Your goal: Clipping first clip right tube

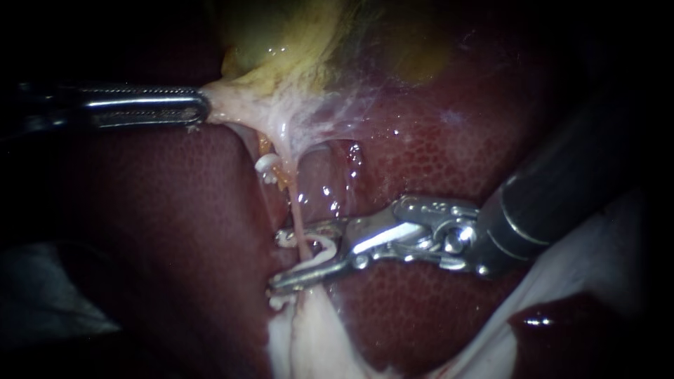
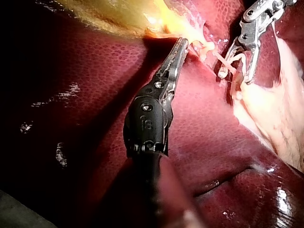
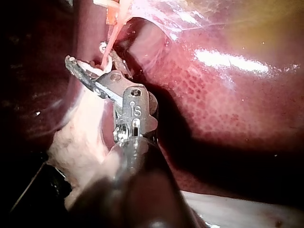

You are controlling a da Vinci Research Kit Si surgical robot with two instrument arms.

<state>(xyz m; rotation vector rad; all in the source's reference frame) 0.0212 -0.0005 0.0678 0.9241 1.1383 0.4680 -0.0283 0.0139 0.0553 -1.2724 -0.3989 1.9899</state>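
The left instrument (image 1: pixel 203 109) has its slim steel jaws clamped on the pale stringy tissue (image 1: pixel 246 105) above the thin pink tube (image 1: pixel 298 210), at the foot of the yellow-green gallbladder (image 1: pixel 281 35). The right instrument (image 1: pixel 277 260) has its jaws standing apart astride that tube, and both bear on a white clip (image 1: pixel 319 245) that curves around it. Beside the tube's upper stretch sits a small white clip. The mottled dark red liver (image 1: pixel 175 231) lies behind the tube, and its edges fade into shadow.
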